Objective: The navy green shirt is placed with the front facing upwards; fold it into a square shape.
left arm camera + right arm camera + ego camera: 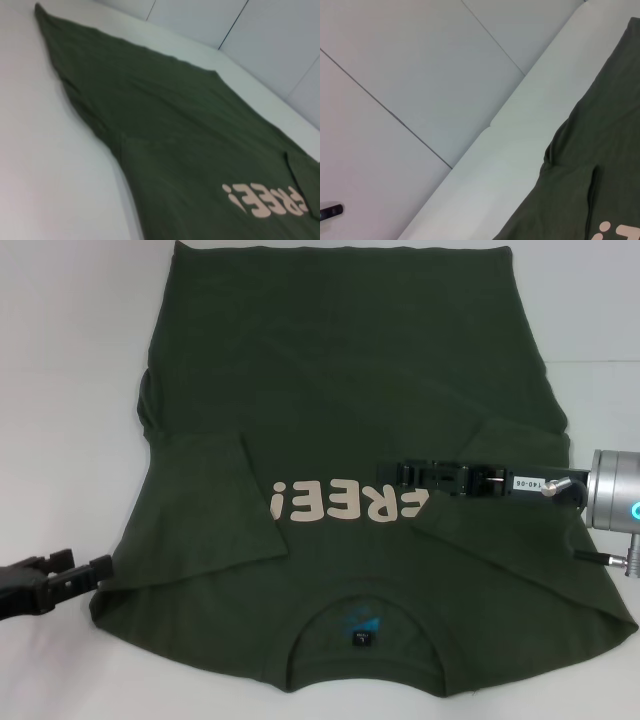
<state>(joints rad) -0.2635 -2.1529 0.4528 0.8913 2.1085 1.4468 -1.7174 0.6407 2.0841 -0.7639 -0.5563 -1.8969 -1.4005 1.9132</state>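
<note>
The navy green shirt (340, 370) lies flat on the white table (60, 390), front up. Its collar (365, 640) is nearest me and its hem is at the far side. Cream "FREE!" lettering (330, 502) crosses the chest. Both short sleeves are folded inward onto the body, the left sleeve (215, 500) and the right sleeve (500, 500). My right gripper (388, 473) reaches in from the right, over the chest beside the right sleeve's inner edge. My left gripper (100, 570) sits low at the shirt's left shoulder edge. The wrist views show the shirt (175, 130) (610, 150) but no gripper.
Bare white table surrounds the shirt on the left and right. Behind the table's far edge (485, 150) stand pale wall panels (420, 60). The right arm's silver wrist (612, 490) hangs over the shirt's right side.
</note>
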